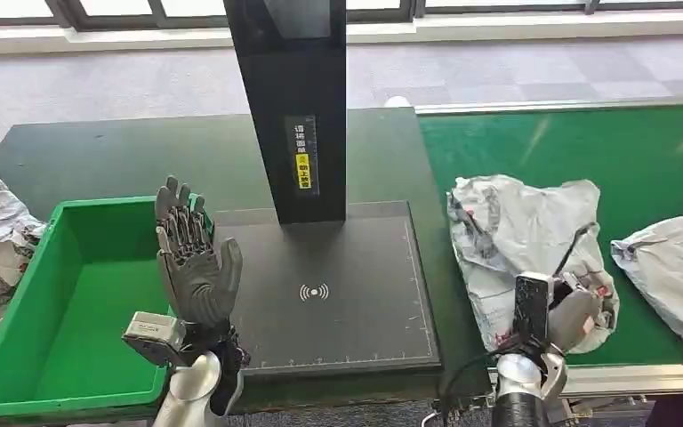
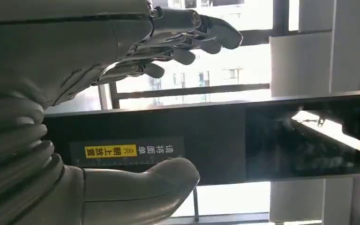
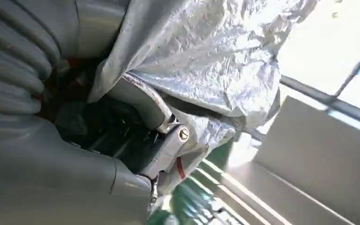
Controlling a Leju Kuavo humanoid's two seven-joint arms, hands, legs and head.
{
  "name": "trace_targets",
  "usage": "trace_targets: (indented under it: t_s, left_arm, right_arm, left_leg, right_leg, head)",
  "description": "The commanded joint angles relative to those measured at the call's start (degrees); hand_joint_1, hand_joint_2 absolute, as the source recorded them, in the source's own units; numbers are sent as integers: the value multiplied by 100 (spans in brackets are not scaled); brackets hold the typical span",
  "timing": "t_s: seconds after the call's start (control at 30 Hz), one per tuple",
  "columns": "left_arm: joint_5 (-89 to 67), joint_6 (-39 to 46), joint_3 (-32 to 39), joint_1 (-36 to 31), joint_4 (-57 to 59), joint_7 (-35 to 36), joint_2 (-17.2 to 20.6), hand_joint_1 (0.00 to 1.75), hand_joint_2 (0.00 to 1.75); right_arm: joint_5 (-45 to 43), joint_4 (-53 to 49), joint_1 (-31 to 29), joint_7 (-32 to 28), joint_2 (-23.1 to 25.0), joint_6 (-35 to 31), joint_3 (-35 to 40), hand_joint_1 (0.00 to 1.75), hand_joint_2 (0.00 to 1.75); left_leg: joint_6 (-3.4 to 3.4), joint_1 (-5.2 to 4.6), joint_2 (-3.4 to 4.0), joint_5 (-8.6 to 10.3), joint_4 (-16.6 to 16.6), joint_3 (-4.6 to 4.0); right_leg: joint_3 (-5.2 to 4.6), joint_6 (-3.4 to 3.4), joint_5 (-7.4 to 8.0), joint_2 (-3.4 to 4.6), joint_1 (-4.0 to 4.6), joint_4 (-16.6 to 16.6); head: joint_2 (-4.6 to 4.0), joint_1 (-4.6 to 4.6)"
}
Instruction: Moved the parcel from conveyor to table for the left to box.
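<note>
The right robot hand (image 1: pixel 562 313) grips the crumpled grey plastic parcel (image 1: pixel 520 240) above the green conveyor belt (image 1: pixel 587 151); lift clear before swinging to the dark desk (image 1: pixel 98 160) (left robot hand (image 1: pixel 194 258) waits wide, empty)

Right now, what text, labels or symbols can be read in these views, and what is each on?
Yellow-and-black label on the black upright scanner post: Chinese characters, 请将面单朝上放置 (place the waybill face up).
White wireless symbol on the dark flat scanner pad: no words.
Print on the grey plastic parcel: blurred, unreadable.
</note>
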Motion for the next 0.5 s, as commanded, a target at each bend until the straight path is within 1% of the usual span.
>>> trace_targets:
  t_s: [0.03,0.1,0.17,0.2,0.27,0.33,0.37,0.43,0.47,0.5]
  left_arm:
    - [-54,-127,321,409,68,-105,-402,0,175]
    - [-72,-126,293,399,90,-105,-402,0,175]
    - [-76,-114,268,383,86,-105,-402,0,175]
    - [-80,-108,255,377,63,-105,-402,0,175]
    - [-84,-123,265,388,33,-105,-402,0,175]
    - [-80,-144,285,384,26,-105,-402,0,175]
    - [-72,-146,290,372,31,-105,-402,0,175]
    - [-69,-148,302,348,53,-105,-402,0,175]
    - [-69,-148,302,348,53,-105,-402,0,175]
    - [-69,-148,302,348,53,-105,-402,0,175]
  right_arm:
    - [-1127,-1687,673,30,-212,22,2923,175,175]
    - [-1904,-1903,706,30,-497,22,3328,175,175]
    - [-2280,-2008,726,30,-648,94,3573,175,175]
    - [-2492,-2082,724,30,-751,249,3801,175,175]
    - [-2515,-2017,696,30,-710,619,3923,175,175]
    - [-2385,-1728,616,30,-540,1304,3902,175,175]
    - [-2294,-1573,575,30,-491,1479,3880,175,175]
    - [-2228,-1496,522,30,-417,1483,3867,175,175]
    - [-2228,-1496,522,30,-417,1483,3867,175,175]
    - [-2228,-1496,522,30,-417,1483,3867,175,175]
  left_leg:
    - [3,-1,17,-5,0,1]
    - [7,0,17,-6,-3,1]
    - [6,0,19,-7,-5,5]
    - [5,-1,10,-5,-2,1]
    - [6,0,7,-6,1,-1]
    - [6,-1,11,-7,-1,-1]
    - [4,-1,11,-5,-3,0]
    - [5,2,31,-9,-10,15]
    - [2,-1,9,-4,-3,1]
    - [4,-1,14,-4,-6,6]
  right_leg:
    - [-2,-4,-2,5,1,0]
    - [1,-2,-1,7,2,-7]
    - [5,-3,-2,8,1,-9]
    - [2,-2,-3,1,0,-5]
    - [1,-3,-4,-2,1,-5]
    - [3,-3,-2,3,0,-5]
    - [2,-2,0,7,-1,-5]
    - [11,-7,1,17,4,-15]
    - [0,-3,-1,3,0,-5]
    - [4,-6,-1,2,2,-8]
  head:
    - [0,0]
    - [0,0]
    - [0,0]
    - [0,0]
    - [0,0]
    - [0,0]
    - [0,0]
    - [0,0]
    - [0,0]
    - [0,-2]
